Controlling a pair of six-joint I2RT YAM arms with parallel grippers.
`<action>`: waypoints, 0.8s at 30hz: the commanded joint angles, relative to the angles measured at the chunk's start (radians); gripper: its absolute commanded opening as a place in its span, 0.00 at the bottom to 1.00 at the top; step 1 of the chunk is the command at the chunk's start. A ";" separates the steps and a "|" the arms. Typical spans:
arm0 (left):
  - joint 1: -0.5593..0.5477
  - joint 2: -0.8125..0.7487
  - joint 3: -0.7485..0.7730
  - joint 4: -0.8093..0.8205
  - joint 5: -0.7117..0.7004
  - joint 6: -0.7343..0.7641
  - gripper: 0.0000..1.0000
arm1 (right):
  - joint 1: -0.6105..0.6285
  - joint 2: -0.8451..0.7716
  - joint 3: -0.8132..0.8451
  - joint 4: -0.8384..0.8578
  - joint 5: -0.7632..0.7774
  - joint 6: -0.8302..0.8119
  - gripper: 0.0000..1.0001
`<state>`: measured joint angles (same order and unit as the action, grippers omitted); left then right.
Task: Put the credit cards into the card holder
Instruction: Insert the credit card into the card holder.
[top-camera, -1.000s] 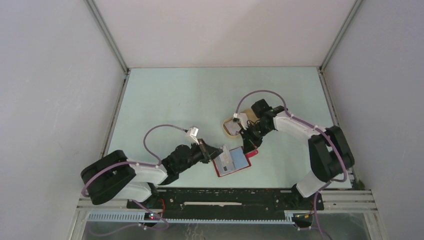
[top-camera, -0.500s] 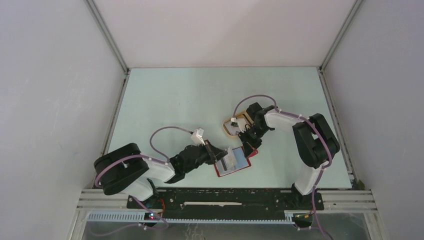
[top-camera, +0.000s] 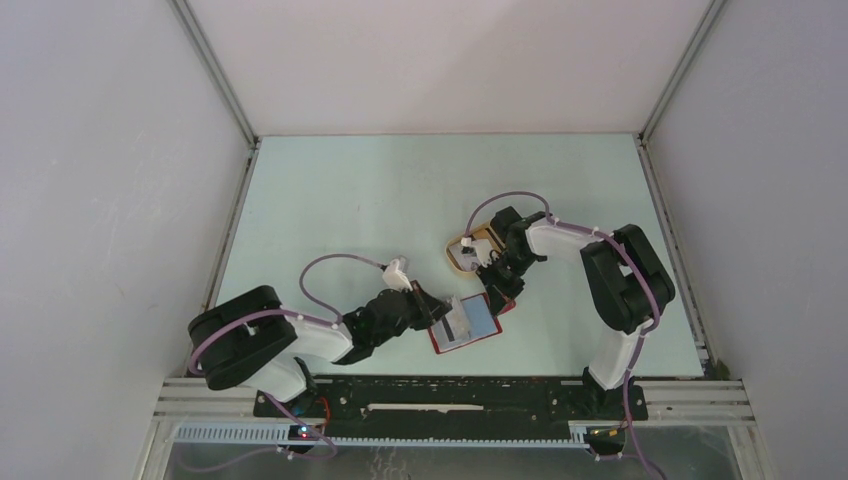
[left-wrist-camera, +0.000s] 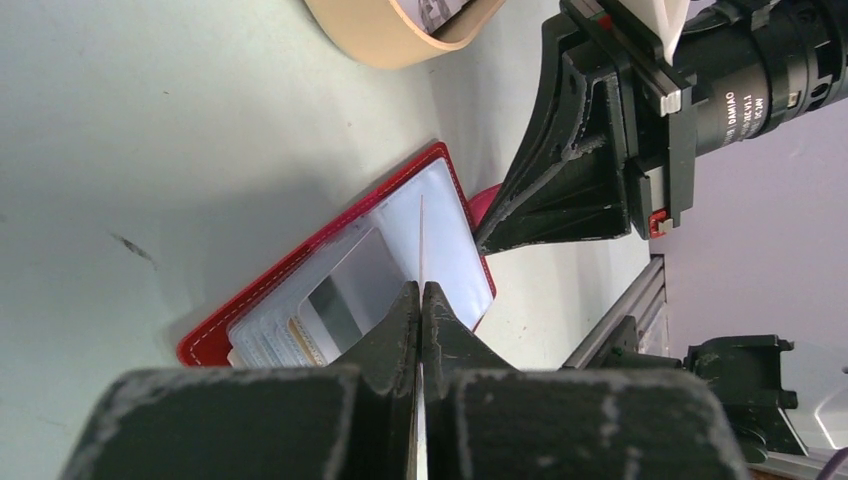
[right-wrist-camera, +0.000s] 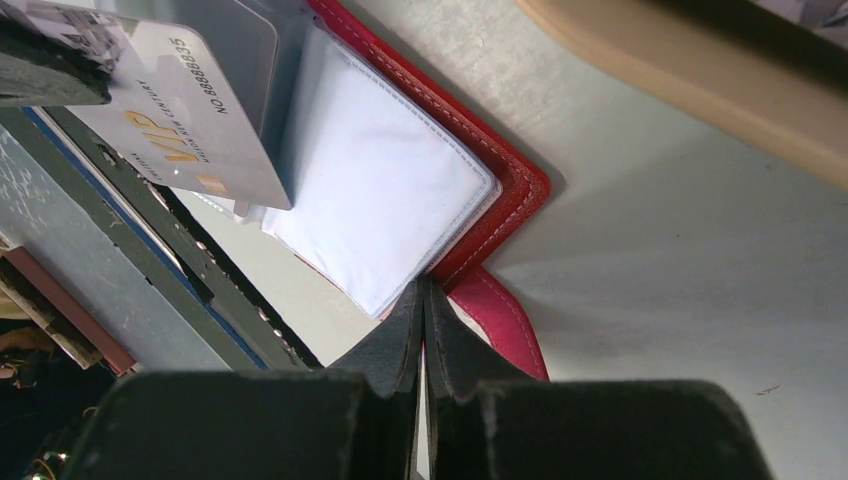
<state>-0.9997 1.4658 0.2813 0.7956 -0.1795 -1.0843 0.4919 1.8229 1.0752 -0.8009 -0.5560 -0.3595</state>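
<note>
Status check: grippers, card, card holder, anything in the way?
Left gripper shut on a credit card over the open card holder. Right gripper shut, tips at its tab corner. Beige tray apart, nothing blocking.

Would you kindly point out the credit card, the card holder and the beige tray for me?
credit card (right-wrist-camera: 190, 130): right wrist view, printed face.
card holder (left-wrist-camera: 455, 240): left wrist view, pale inner sleeve.
beige tray (left-wrist-camera: 385, 35): left wrist view, outer wall.
</note>
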 joint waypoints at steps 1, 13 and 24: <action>-0.015 -0.031 0.059 -0.069 -0.057 0.003 0.00 | 0.005 0.020 0.028 -0.010 0.033 0.008 0.07; -0.035 -0.105 0.075 -0.209 -0.112 0.018 0.00 | 0.014 0.024 0.029 -0.009 0.038 0.012 0.07; -0.061 -0.093 0.125 -0.318 -0.142 -0.034 0.00 | 0.016 0.022 0.029 -0.007 0.039 0.015 0.07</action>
<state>-1.0466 1.3762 0.3553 0.5476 -0.2684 -1.0927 0.4965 1.8332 1.0859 -0.8108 -0.5495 -0.3515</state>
